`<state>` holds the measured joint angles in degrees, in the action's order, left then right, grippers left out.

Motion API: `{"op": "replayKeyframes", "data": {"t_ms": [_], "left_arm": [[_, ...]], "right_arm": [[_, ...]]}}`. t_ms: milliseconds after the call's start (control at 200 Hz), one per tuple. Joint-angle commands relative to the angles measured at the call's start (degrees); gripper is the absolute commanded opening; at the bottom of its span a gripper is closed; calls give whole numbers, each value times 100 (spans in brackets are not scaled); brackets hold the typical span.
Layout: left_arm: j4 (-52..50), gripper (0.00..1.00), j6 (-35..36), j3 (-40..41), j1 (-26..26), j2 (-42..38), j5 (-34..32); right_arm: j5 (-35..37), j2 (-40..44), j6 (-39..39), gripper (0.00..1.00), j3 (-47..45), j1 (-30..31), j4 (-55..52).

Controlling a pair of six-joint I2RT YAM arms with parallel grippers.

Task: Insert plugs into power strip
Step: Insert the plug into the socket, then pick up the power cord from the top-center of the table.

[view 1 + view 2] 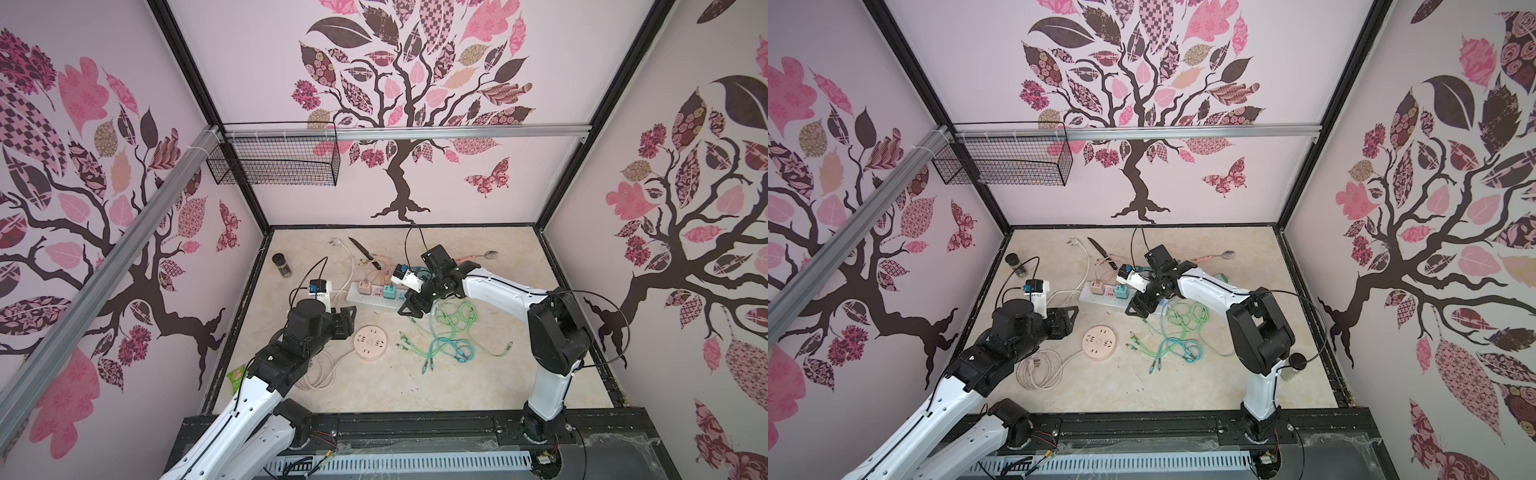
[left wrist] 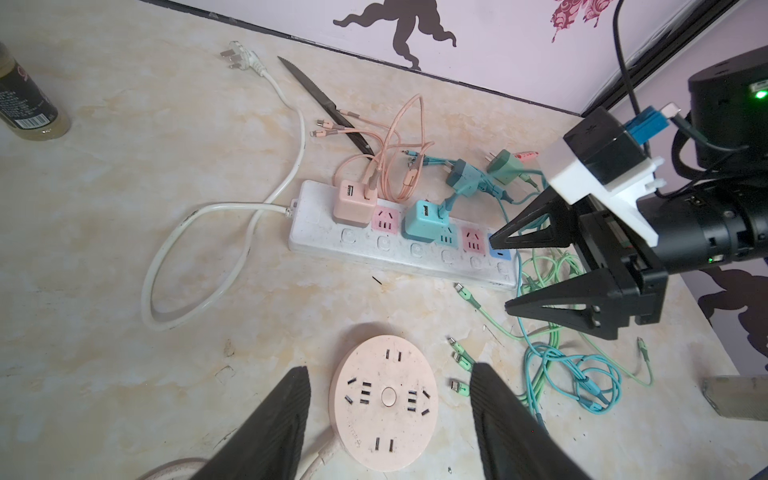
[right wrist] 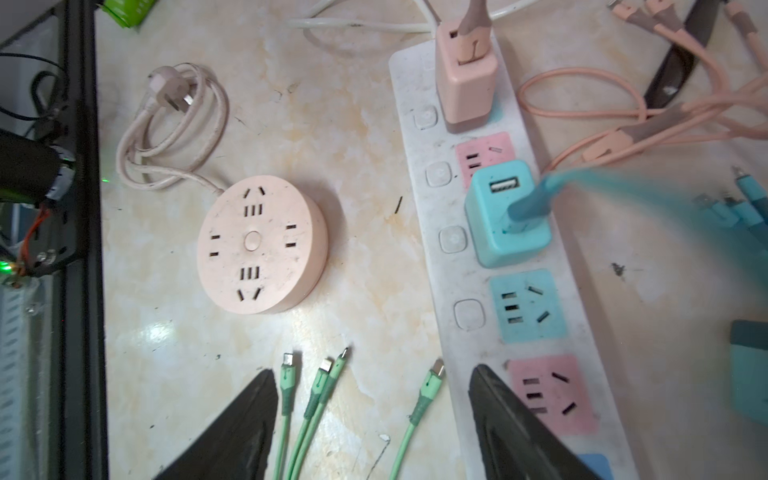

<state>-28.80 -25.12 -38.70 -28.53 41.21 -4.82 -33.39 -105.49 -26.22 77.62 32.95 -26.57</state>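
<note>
Overhead, in both top views, the power strip [image 1: 374, 298] [image 1: 1105, 300] lies toward the back of the desk [image 1: 374, 386]. The right pincer [image 1: 409, 311] hangs at its cord-free end, and the left pincer [image 1: 352, 322] is beside a round pink socket hub [image 1: 370, 341].

From the left wrist, a peach plug [image 2: 353, 205] and a teal plug [image 2: 424, 220] sit seated in the strip. A darker teal plug [image 2: 463, 178] and a green plug [image 2: 505, 166] lie loose behind it. Both pincers are partly open and empty.

From the right wrist, the peach plug fills the first socket and the teal plug the third. The right pincer hangs partly open and empty over green cable ends [image 3: 320, 386].
</note>
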Motion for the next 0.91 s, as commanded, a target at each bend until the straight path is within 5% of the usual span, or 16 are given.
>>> {"op": "replayKeyframes", "data": {"t_ms": [0, 210, 380, 555, 745, 900], "left_arm": [[-72, 65, 148, -287, 21, 26, 107], [-100, 65, 190, -332, 19, 89, 199], [-157, 65, 208, -375, 16, 53, 168], [-233, 65, 242, -375, 19, -21, 136], [-240, 65, 253, -366, 19, -28, 110], [-342, 65, 284, -441, 16, -62, 143]], "right_arm": [[-885, 383, -177, 76, -27, -195, -410], [-1533, 695, -138, 76, -355, -306, -154], [118, 1326, 1476, 67, -1181, -493, 1655], [1190, 1757, 2410, 64, -1627, -741, 1928], [1677, 1769, 3308, 50, -1839, -1093, 1916], [2019, 1702, 3065, 45, -1986, -1115, 1851]]}}
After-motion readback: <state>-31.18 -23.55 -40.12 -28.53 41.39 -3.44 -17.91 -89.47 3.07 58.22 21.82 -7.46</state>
